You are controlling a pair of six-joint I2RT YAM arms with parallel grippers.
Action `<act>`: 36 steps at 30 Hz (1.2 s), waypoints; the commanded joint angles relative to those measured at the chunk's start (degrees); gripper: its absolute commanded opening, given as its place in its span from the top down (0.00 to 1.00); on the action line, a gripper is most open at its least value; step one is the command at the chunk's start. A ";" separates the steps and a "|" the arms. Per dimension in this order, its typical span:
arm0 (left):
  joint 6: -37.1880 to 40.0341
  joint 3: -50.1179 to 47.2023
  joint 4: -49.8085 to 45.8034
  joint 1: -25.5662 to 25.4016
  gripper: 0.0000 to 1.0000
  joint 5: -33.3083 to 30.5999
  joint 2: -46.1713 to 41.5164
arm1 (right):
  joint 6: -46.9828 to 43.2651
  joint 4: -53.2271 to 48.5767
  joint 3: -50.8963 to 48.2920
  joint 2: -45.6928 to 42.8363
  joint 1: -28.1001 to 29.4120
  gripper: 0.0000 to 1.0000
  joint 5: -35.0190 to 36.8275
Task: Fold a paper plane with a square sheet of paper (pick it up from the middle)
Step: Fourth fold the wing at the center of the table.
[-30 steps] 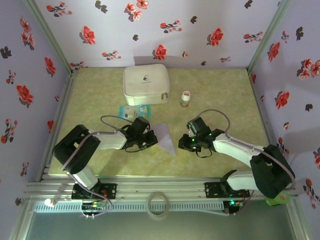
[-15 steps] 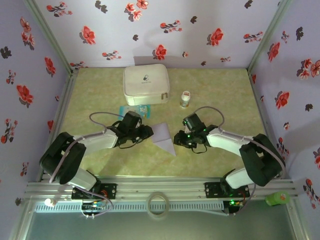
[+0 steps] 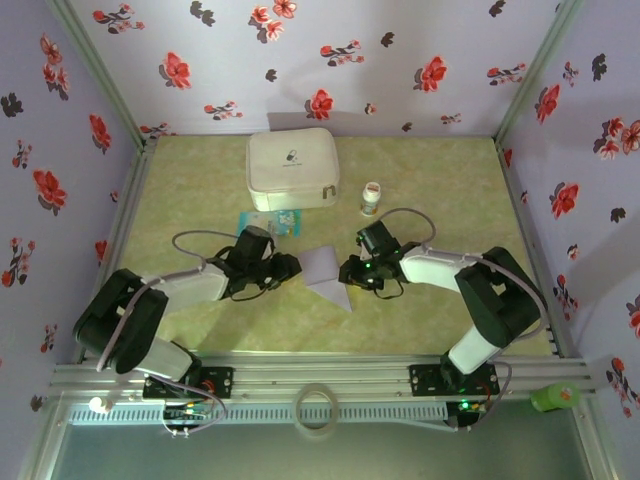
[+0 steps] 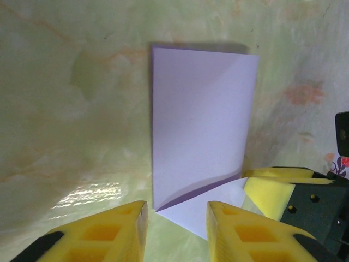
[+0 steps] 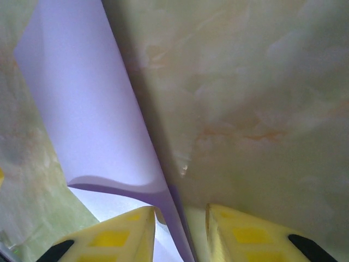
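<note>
left jaws apart, folded smooth lavender paper just ahead on glossy marbled desk; right jaws apart, its edge between them.

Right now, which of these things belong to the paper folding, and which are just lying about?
In the job:
- paper, lavender, partly folded
- left jaws and right jaws, one pair at each side of it

Lying about:
- white case at the back
- bottle beside the case
- teal packet in front of the case
</note>
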 commanded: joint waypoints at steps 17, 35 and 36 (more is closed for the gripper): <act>-3.89 1.17 -5.78 1.75 0.65 -3.41 -5.07 | 0.22 6.10 -1.88 1.64 0.07 0.66 -0.33; -2.86 1.08 -6.11 1.75 0.63 -3.99 -7.52 | 1.72 9.39 -2.66 0.74 -1.25 0.66 -1.85; -2.69 0.92 -6.04 1.75 0.62 -3.96 -7.75 | 1.80 9.24 -2.62 0.44 -1.25 0.66 -1.78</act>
